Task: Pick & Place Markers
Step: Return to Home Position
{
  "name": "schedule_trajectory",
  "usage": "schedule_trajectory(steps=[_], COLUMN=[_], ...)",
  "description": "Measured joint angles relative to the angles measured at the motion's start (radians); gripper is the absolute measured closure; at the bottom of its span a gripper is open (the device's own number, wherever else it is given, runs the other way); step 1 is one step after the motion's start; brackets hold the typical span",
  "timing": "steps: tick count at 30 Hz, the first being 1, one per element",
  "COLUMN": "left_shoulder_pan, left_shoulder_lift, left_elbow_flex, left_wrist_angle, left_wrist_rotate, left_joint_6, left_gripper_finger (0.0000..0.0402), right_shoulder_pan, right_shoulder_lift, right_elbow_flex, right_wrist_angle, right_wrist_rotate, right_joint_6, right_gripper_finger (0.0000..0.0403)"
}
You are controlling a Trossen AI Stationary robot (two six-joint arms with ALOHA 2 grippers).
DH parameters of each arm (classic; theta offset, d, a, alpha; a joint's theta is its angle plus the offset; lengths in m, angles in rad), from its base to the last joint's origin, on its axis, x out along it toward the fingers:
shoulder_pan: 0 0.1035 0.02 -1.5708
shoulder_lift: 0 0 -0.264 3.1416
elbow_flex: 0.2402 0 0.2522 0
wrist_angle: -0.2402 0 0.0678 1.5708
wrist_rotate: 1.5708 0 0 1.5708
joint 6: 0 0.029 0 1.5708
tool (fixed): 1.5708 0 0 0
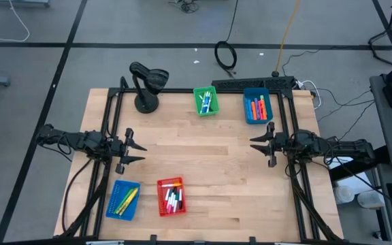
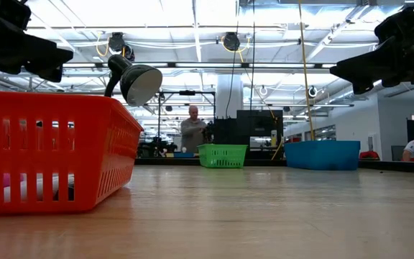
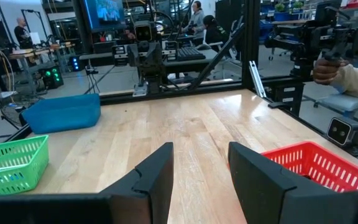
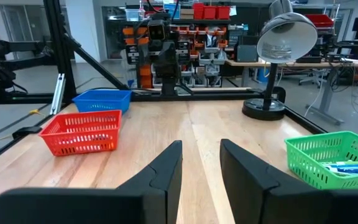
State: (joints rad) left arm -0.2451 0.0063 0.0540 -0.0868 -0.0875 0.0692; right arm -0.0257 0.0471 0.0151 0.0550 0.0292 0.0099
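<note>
The markers lie in four mesh baskets. A green basket (image 1: 206, 101) and a blue basket (image 1: 256, 106) at the far side hold green-blue and orange-pink markers. A blue basket (image 1: 124, 199) and a red basket (image 1: 171, 197) at the near side hold yellow-green and red-white markers. My left gripper (image 1: 138, 150) hovers open at the table's left. My right gripper (image 1: 256, 143) hovers open at the table's right. Both are empty, and each shows its parted fingers in its own wrist view, the left (image 3: 201, 177) and the right (image 4: 201, 171).
A black desk lamp (image 1: 147, 85) stands at the far left of the table. A black frame (image 1: 288, 122) runs along the table's sides. Bare wood (image 1: 203, 153) lies between the two grippers. A person's hand (image 3: 328, 68) shows beyond the table in the left wrist view.
</note>
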Motion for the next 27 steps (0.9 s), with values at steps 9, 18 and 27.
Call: schedule_trajectory(steps=[9,18,27], left_shoulder_pan=[0.000,0.000,0.000], left_shoulder_lift=[0.000,0.000,0.000], left_elbow_flex=[0.000,0.000,0.000], left_wrist_angle=[0.000,0.008,0.004], left_wrist_rotate=[-0.001,-0.029,-0.029], left_joint_6=[-0.043,-0.020,0.000], left_gripper_finger=[0.0243,0.0243,0.0243], right_shoulder_pan=[0.000,0.000,0.000], right_shoulder_lift=[0.000,0.000,0.000], right_elbow_flex=[0.000,0.000,0.000], right_wrist_angle=[0.000,0.000,0.000], right_wrist_rotate=[0.000,0.000,0.000], right_joint_6=[-0.021,-0.022,-0.022], right_gripper_finger=[0.0307,0.0307,0.0307])
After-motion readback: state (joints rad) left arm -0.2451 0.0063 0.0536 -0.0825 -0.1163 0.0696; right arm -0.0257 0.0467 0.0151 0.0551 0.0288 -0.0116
